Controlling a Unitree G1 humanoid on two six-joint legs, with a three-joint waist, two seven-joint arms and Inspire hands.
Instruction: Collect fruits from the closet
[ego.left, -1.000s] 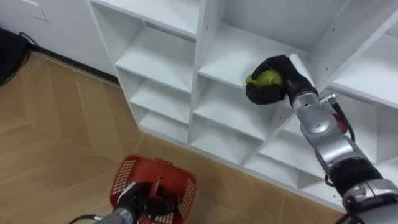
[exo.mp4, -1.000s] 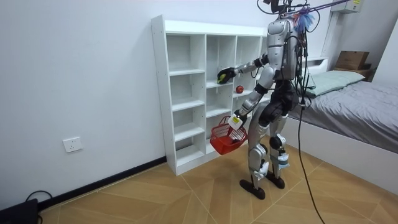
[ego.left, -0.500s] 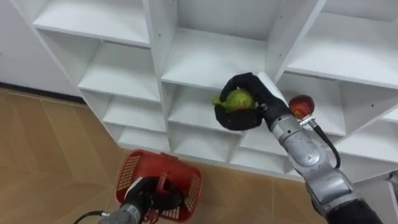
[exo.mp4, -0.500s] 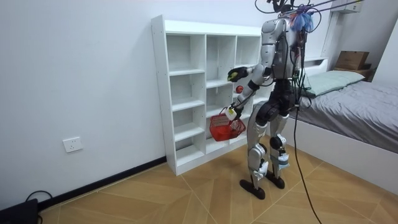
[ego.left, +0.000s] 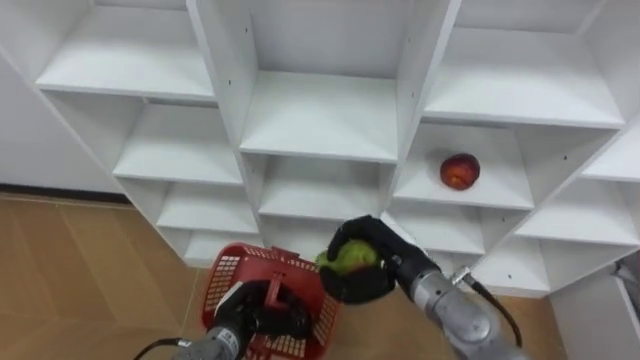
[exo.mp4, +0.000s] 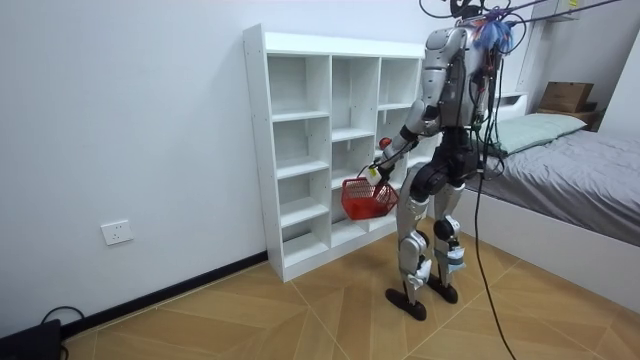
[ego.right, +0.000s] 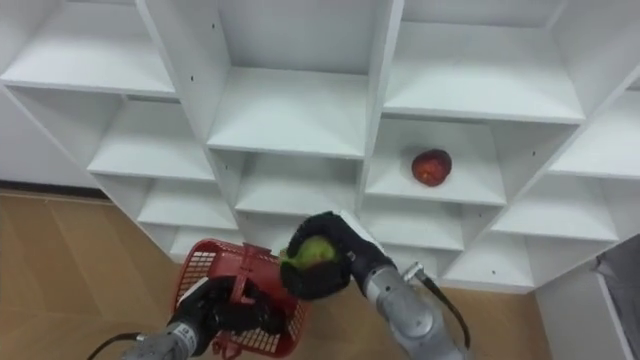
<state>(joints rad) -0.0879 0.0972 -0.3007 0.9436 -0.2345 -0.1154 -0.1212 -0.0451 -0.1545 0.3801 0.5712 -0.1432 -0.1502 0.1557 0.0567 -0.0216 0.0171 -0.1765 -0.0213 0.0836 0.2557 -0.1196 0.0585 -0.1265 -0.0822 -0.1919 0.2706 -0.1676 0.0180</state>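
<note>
Nearest: left hand (ego.left: 243, 322) holding the red basket (ego.left: 222, 292) low, fingers wrapping round its handle. The basket is hanging in front of the closet's bottom row.

Just beyond: right hand (ego.left: 378, 285) gripping a green fruit (ego.left: 349, 258), fingers and thumb cupping round it. The fruit is hovering at the basket's right rim, not yet inside.

The fruit is looking round, smooth-skinned, firm and light. I'm judging it a bit slippery and likely to bruise if dropped. A full cupping hold round its widest part seems safest, with a low release into the basket.

Farther back: a red fruit (ego.left: 459, 171) lying alone in a right-hand compartment of the closet (ego.left: 320, 115), near the middle of its board and apart from the side walls. The same handling is probably applying there: reaching in and wrapping it from above, not pinching
</note>
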